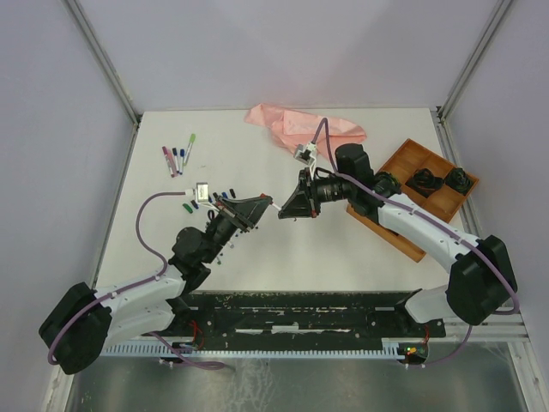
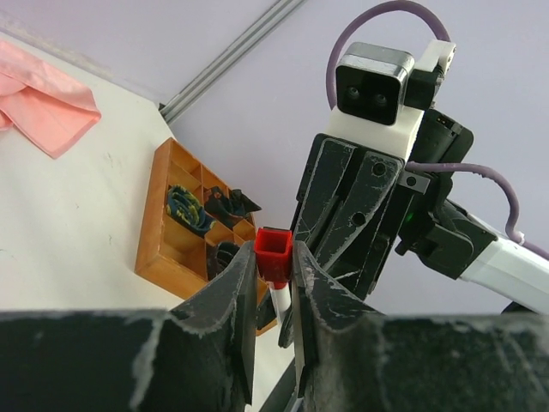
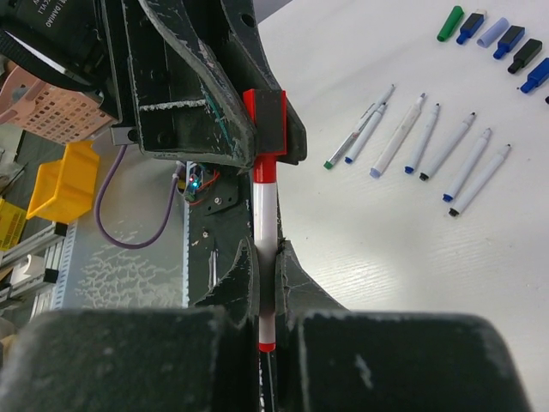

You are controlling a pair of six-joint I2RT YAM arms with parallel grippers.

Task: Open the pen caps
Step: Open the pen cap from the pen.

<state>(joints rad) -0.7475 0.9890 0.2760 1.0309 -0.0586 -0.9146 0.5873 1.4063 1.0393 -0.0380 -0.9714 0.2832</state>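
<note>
Right fingers (image 3: pixel 233 283) of mine clamp white pen barrel (image 3: pixel 265 215); my left fingers (image 2: pixel 232 292) pinch its red cap (image 2: pixel 274 251). Uncapped pens (image 3: pixel 429 142), loose caps (image 3: pixel 506 39) near bench (image 3: pixel 386 257) left edge.

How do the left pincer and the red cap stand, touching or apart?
Touching. Left wrist view: the red cap sits pinched in the left pincer, both fingers flush against its sides.

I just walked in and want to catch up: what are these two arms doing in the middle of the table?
They are uncapping pens. The right gripper holds a white pen by its barrel, jaws shut on it, while the left gripper has its jaws around the red cap. The cap is not off yet. Several uncapped pens and loose caps lie on the table.
</note>
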